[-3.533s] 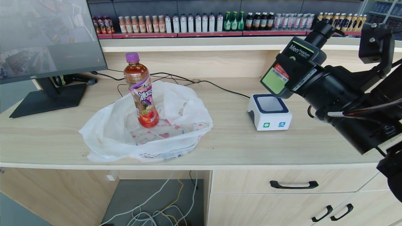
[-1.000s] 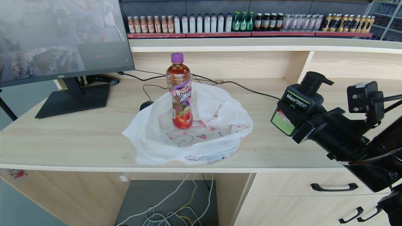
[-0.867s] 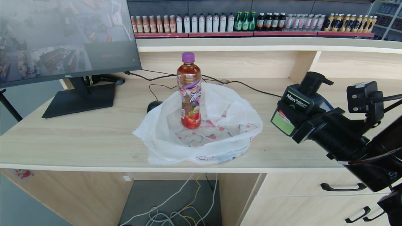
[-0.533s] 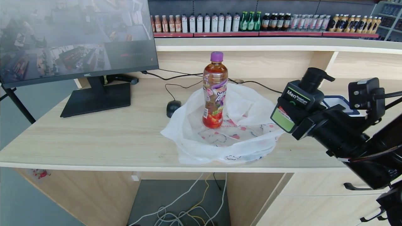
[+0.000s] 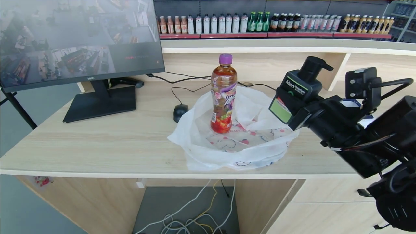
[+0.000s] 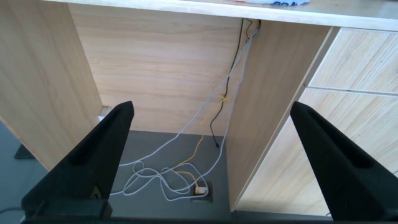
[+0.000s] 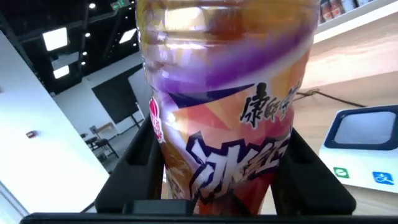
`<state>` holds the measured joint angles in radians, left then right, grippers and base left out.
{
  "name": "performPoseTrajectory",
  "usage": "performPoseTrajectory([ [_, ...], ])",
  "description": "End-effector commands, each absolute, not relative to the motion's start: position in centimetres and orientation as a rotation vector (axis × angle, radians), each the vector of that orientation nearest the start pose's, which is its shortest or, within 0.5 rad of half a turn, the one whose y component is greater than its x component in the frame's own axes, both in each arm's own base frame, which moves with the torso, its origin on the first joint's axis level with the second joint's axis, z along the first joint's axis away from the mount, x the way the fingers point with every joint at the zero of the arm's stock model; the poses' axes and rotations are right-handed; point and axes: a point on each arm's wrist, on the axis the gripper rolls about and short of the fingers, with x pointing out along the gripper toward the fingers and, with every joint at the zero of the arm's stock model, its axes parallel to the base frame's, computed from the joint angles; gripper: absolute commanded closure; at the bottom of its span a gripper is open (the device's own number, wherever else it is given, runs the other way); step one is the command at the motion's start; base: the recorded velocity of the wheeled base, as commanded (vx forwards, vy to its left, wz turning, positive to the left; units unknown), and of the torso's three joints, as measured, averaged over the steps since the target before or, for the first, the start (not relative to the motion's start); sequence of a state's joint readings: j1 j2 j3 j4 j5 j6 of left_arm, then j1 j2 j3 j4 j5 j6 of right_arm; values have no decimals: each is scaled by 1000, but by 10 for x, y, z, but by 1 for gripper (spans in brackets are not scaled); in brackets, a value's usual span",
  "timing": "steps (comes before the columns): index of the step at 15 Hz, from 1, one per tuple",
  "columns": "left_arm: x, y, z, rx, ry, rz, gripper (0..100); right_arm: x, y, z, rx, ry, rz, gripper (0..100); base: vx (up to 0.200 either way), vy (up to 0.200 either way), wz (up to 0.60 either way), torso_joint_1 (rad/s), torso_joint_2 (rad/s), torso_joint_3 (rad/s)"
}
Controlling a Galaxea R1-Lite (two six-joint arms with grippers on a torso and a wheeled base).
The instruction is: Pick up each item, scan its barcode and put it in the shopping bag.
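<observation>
- While a tea bottle point(image 5: 223, 94) stands in the shopping bag point(image 5: 191, 139), the right gripper point(image 5: 298, 114) clasps a black pump bottle point(image 5: 294, 94) just beside it.
- Left gripper point(image 6: 211, 112): spread, empty, below the counter point(image 5: 97, 139).
- Pump bottle apparently not yet bagged.

Your right gripper point(image 5: 301, 111) now holds the pump bottle point(image 5: 294, 93) higher, off the scanner point(image 5: 352, 103), which lies behind the gripper; the shopping bag point(image 5: 247, 152) is now just below and ahead of it.

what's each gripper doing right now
left gripper: jaws open, holding nothing
right gripper: jaws closed on the black pump bottle
</observation>
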<state>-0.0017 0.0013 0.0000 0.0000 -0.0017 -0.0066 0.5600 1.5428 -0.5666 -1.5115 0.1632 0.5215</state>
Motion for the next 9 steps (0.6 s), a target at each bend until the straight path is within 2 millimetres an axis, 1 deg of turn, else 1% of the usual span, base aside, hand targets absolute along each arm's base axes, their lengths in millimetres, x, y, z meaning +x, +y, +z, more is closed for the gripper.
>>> performPoseTrajectory([
  [1,-23,0,76,-6,2,-3,0,207,141,241,632,-302,861,100,0,0,0,0,0,0],
  [2,-23,0,76,-6,2,-3,0,208,143,241,671,-304,875,100,0,0,0,0,0,0],
  [3,-23,0,76,-6,2,-3,0,208,143,241,671,-304,875,100,0,0,0,0,0,0],
  [4,-23,0,76,-8,2,-3,0,211,147,238,724,-265,893,100,0,0,0,0,0,0],
  [8,-23,0,76,-8,2,-3,0,208,157,256,850,-273,972,100,0,0,0,0,0,0],
  [9,-23,0,76,-6,2,-3,0,208,158,256,859,-269,978,100,0,0,0,0,0,0],
])
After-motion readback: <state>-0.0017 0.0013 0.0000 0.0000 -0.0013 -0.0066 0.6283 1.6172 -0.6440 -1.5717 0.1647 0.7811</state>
